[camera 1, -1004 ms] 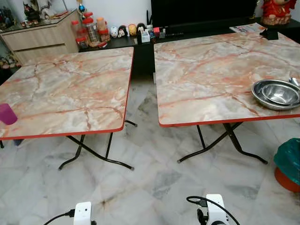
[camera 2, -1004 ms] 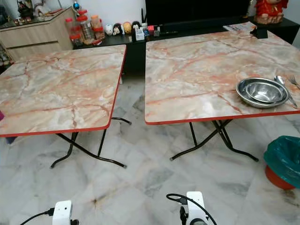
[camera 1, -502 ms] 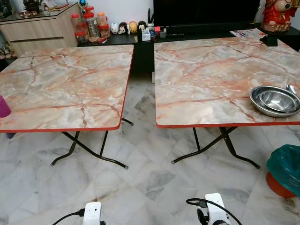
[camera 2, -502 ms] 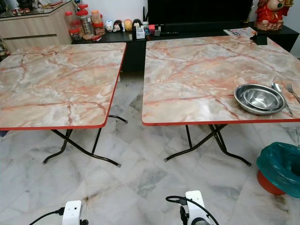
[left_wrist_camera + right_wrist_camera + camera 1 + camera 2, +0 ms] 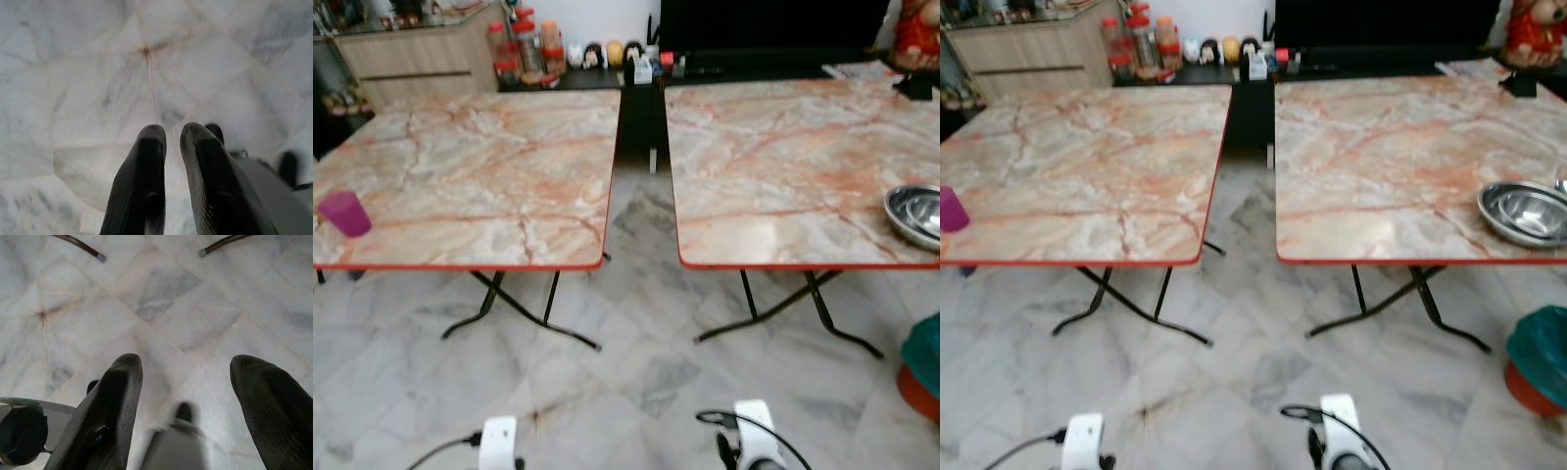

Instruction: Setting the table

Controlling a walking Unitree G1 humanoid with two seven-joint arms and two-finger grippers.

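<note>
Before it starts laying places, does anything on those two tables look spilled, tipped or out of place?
Nothing stands out. The purple cup stands upright near the left table's edge, and the nested steel bowls sit flat on the right table. No spills show on either top.

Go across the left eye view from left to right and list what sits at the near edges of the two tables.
Purple cup on the left table → floor gap between the tables → right table → steel bowls.

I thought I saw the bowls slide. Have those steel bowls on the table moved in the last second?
No. The steel bowls sit at the same near right corner of the right table, just as close to its red edge. The whole picture shifted, so the camera moved.
</note>
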